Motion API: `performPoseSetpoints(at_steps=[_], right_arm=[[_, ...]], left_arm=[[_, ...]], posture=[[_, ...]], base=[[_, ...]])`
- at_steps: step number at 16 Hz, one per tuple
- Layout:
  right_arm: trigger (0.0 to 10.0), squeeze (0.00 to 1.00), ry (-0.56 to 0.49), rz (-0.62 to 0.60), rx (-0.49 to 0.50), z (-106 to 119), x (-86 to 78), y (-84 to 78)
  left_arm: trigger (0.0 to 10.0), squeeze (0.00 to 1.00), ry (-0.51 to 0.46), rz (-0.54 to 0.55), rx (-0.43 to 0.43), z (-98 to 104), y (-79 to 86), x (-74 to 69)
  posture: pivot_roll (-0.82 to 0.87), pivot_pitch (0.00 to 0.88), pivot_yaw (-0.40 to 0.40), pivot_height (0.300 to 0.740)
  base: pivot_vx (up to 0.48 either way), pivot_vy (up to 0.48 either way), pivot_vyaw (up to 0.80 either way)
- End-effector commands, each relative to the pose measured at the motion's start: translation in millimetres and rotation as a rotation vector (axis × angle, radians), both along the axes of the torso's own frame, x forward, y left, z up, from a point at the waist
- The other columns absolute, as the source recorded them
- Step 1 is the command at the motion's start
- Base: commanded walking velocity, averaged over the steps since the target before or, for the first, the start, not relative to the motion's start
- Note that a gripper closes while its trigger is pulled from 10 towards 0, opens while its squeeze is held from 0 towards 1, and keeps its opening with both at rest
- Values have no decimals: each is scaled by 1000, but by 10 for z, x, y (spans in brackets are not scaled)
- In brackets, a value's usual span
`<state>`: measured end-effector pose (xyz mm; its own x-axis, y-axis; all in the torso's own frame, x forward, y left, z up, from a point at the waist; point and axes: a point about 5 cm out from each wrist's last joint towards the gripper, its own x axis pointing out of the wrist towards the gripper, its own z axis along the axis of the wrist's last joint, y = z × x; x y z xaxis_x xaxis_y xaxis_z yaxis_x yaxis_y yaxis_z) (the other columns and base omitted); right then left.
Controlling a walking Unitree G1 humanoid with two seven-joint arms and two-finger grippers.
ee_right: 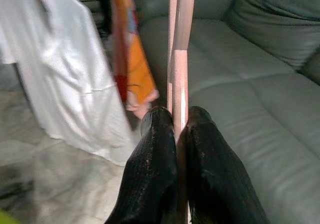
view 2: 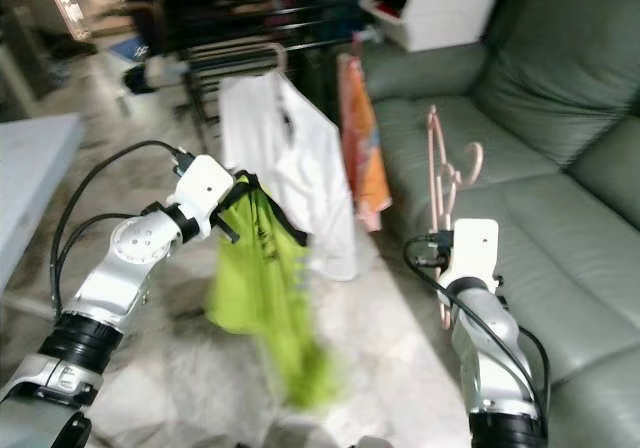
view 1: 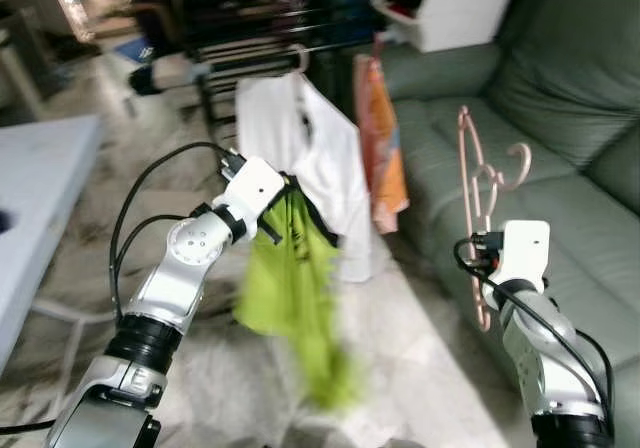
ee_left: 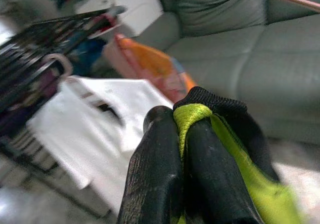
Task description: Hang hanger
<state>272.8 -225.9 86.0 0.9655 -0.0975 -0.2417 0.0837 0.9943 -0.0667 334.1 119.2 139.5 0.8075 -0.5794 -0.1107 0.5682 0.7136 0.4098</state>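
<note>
My left end effector (ee_left: 181, 149) clamps a lime-green garment (view 1: 290, 268); my right end effector (ee_right: 176, 129) clamps a pink plastic hanger (view 1: 480, 183) upright beside the grey-green sofa (view 1: 560, 168).

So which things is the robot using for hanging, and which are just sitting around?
Using:
pink hanger, pinched in the right gripper
green shirt, pinched in the left gripper

Just around:
white shirt and orange cloth, already hanging
green sofa

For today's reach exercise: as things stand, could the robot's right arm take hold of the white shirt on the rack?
Probably not yet. The right gripper is shut on the pink hanger, so its fingers are occupied, and the white shirt hangs further left than the orange garment.
</note>
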Motion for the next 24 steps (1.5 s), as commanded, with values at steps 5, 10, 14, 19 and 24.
performPoseSetpoints(at_steps=[5,10,14,19,24], right_arm=[[10000,0,12,45,2,-29,21,153],[10000,0,13,59,12,-48,26,227],[10000,0,12,59,14,-55,13,236],[10000,0,12,69,13,-59,24,253],[10000,0,26,313,-59,99,52,265]], left_arm=[[10000,0,9,-52,-21,-95,-80,-64],[10000,0,20,-77,-47,-137,-140,-113],[10000,0,7,-98,-69,-141,-200,-171],[10000,0,-13,-83,-107,-137,-228,-230],[10000,0,-115,63,69,-58,-12,-23]], posture=[[-52,0,48,740],[-51,0,48,740],[-51,0,48,740],[-43,0,43,740],[-46,0,46,740]], base=[[0,358,-480],[0,373,-160],[0,64,-400],[0,0,0],[0,0,0]])
